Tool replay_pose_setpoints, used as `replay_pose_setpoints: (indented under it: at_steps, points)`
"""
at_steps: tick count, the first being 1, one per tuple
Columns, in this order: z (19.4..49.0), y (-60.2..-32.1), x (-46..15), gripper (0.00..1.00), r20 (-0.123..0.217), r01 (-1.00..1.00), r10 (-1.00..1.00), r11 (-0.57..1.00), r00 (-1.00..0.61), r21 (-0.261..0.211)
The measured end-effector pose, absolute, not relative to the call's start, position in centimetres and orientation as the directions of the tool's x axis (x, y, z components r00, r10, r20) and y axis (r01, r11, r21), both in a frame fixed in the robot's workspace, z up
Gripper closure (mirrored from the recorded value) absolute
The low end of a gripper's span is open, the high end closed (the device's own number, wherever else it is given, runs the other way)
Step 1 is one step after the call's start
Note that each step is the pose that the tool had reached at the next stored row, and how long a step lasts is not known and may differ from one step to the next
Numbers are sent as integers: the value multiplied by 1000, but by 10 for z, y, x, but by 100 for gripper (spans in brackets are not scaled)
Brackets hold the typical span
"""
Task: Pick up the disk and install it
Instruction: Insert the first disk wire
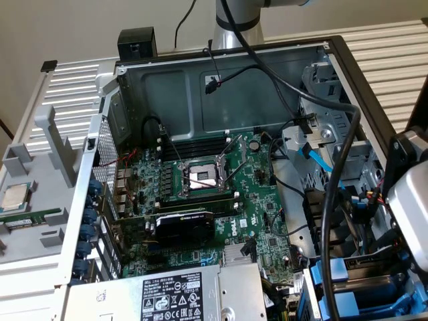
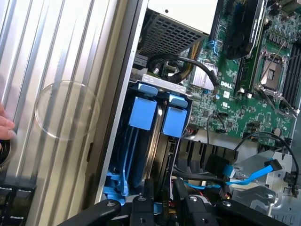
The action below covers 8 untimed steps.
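exterior view: motherboard (image 1: 214, 194) at centre, drive cage (image 1: 309, 293) at five o'clock. in the wrist view the disk (image 2: 175, 122) stands in that cage's slot, the claw (image 2: 163, 203) narrowed on its end; it looks seated, not yet released.

cannot read the print on the power supply box (image 1: 241, 294), cut by the exterior view's bottom edge. cannot make out the drive bodies behind the two blue carriers (image 2: 143, 113), sunk in the bay. lose the tool (image 2: 164, 188) and a person's fingertip (image 2: 4, 127) past picture edges.
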<state>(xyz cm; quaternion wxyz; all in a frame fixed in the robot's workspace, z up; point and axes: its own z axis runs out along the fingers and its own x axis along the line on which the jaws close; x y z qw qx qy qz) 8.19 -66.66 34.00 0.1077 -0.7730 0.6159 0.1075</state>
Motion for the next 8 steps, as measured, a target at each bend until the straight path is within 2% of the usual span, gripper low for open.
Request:
replay_pose_setpoints:
  at_steps: [8]
  points:
    - [337, -665, 82, 70, -299, -975, -929, -218, 218, -34]
